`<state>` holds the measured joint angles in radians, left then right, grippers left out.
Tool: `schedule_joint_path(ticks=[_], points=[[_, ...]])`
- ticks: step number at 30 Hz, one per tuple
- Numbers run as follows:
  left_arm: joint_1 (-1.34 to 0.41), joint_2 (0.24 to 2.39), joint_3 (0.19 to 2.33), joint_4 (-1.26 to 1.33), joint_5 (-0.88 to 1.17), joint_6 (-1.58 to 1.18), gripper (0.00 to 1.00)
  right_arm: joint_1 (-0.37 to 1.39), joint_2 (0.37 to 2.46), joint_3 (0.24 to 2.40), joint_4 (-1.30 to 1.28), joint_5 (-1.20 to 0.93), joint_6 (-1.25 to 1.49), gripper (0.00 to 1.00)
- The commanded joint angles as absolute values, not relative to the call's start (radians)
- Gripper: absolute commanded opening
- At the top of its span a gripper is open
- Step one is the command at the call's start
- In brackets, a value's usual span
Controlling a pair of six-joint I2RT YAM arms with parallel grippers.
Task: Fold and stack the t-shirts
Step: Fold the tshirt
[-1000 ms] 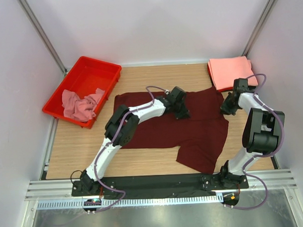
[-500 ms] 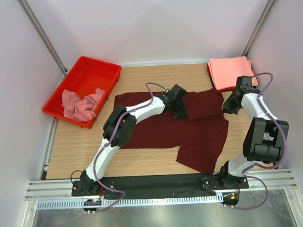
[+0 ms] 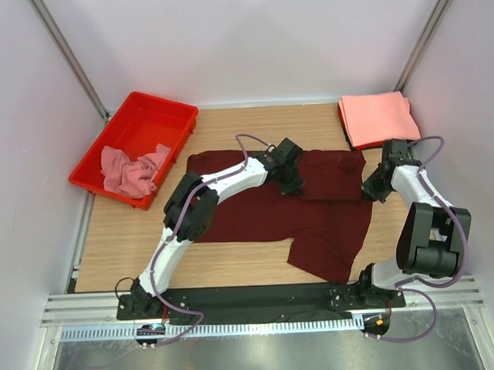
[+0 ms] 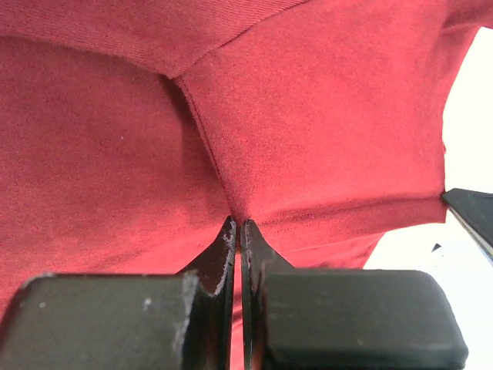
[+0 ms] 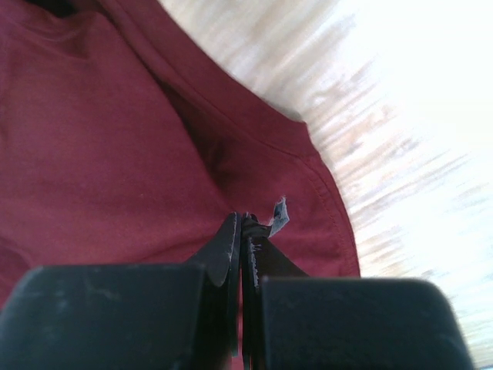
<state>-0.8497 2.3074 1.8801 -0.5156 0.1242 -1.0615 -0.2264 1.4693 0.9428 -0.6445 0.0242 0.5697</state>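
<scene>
Fold-and-stack sequence, mid-task. At far left, the red tray (image 3: 152,127) holds a dusty pink t-shirt (image 3: 129,171), crumpled and not yet folded. At centre, the maroon t-shirt (image 3: 256,217) lies spread on the bench (image 3: 119,246). Its upper right part is turned over in a band running between the two tools, while the lower body and a sleeve toward the near edge lie flat. The left tool (image 3: 289,182) is clenched on this shirt at the lower edge of the turned-over band, and in the wrist view the fingertips (image 4: 229,235) meet on a raised ridge of cloth. The right tool (image 3: 370,189) is likewise clenched on the shirt's hem at its right corner, beside bare wood. At the far right rear lies the salmon-pink pile (image 3: 376,115), folded square, near the maroon shirt's corner but apart from it. By appearance, the pile is finished work and the maroon shirt is in an early fold. Completing its folds, stacking it, and processing the pink shirt in the tray remain.
</scene>
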Motion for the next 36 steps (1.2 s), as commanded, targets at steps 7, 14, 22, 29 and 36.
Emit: schedule_joint_path(ticks=[7,14,22,29,36], points=[[-0.854,2.264,1.853,-0.546,0.127,-1.040,0.00,-0.232,1.342,0.873,-0.644,0.121,0.609,0.01],[-0.854,2.256,1.850,-0.577,0.089,-1.039,0.00,-0.232,1.319,0.813,-0.597,0.048,0.629,0.01],[-0.854,2.247,1.847,-0.595,0.075,-1.026,0.00,-0.232,1.305,0.805,-0.539,0.014,0.583,0.04],[-0.859,2.168,1.772,-0.502,0.071,-0.986,0.34,-0.250,1.374,0.939,-0.502,-0.139,0.476,0.32],[-0.859,2.183,1.796,-0.476,0.115,-0.962,0.41,-0.250,1.449,0.920,-0.508,-0.163,0.476,0.39]])
